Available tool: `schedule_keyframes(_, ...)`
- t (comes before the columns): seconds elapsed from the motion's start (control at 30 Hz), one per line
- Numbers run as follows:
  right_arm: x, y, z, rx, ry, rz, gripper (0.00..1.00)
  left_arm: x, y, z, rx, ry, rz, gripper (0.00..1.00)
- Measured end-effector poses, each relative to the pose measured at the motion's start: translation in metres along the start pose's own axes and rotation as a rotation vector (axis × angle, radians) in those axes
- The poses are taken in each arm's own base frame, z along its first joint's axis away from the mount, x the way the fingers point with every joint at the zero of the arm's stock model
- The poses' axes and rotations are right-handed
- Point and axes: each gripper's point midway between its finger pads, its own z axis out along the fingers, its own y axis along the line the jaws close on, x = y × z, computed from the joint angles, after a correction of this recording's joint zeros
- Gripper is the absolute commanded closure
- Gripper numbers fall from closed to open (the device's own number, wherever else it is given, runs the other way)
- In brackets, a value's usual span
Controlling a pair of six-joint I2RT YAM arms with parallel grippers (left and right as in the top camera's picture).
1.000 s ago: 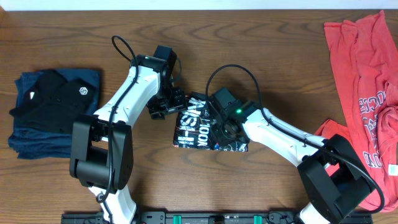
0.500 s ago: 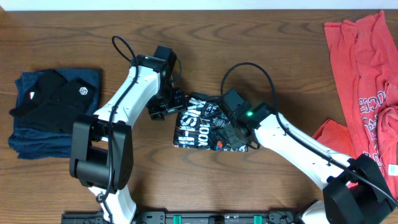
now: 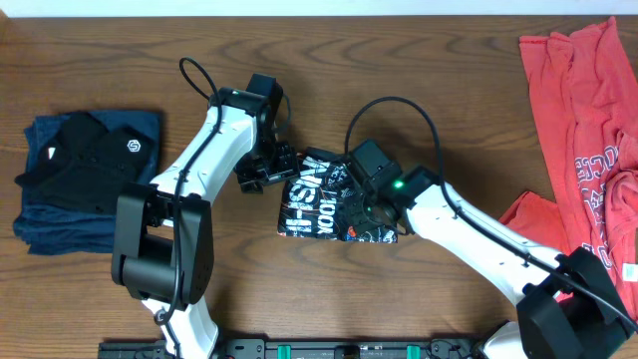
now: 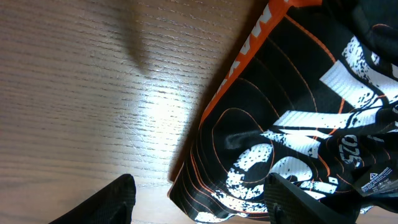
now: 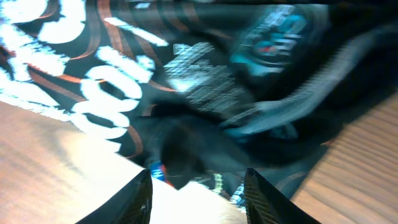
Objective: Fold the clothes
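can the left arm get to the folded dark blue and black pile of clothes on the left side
Probably yes: the folded dark blue and black pile lies on its own side across bare brown wooden table, nothing between, and the left claw is open.

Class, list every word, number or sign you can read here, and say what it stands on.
"OO": in big white print on the black shirt; the rest broken by folds.
Its orange band: letters only partly showing.
Red T-shirt lettering: creased, unreadable.
Folded dark stack: white hexagon sign, no words.
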Motion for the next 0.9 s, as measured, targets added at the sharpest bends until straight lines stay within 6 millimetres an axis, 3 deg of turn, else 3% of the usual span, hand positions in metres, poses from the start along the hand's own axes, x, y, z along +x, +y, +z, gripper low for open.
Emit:
schedule_keyframes(0.13,-0.003,0.015,0.001,-0.039,-0.018,-0.041,0.69,0.000,0.000,0.000,0.000,0.000,0.000,0.32)
schedule_keyframes(0.27,-0.005,0.018,0.013,-0.049,-0.012,-0.043,0.74,0.000,0.000,0.000,0.000,0.000,0.000,0.32)
schedule_keyframes(0.37,0.001,0.015,0.030,-0.039,0.034,-0.048,0.99,0.000,0.000,0.000,0.000,0.000,0.000,0.32)
schedule_keyframes(0.47,0.008,0.012,0.040,-0.024,0.072,-0.038,0.99,0.000,0.000,0.000,0.000,0.000,0.000,0.32)
schedule_keyframes(0.6,0.013,0.001,0.037,0.033,0.084,-0.004,0.99,0.000,0.000,0.000,0.000,0.001,0.000,0.32)
schedule_keyframes(0.8,0.022,-0.030,0.000,0.200,0.058,0.087,0.97,0.000,0.000,0.000,0.000,0.000,0.000,0.32)
schedule_keyframes(0.83,0.023,-0.033,-0.006,0.219,0.047,0.100,0.89,0.000,0.000,0.000,0.000,0.000,0.000,0.32)
schedule_keyframes(0.87,0.024,-0.037,-0.012,0.239,0.038,0.119,0.73,0.000,0.000,0.000,0.000,0.000,0.000,0.32)
schedule_keyframes(0.9,0.025,-0.041,-0.016,0.259,0.036,0.135,0.62,0.000,0.000,0.000,0.000,0.000,0.000,0.32)
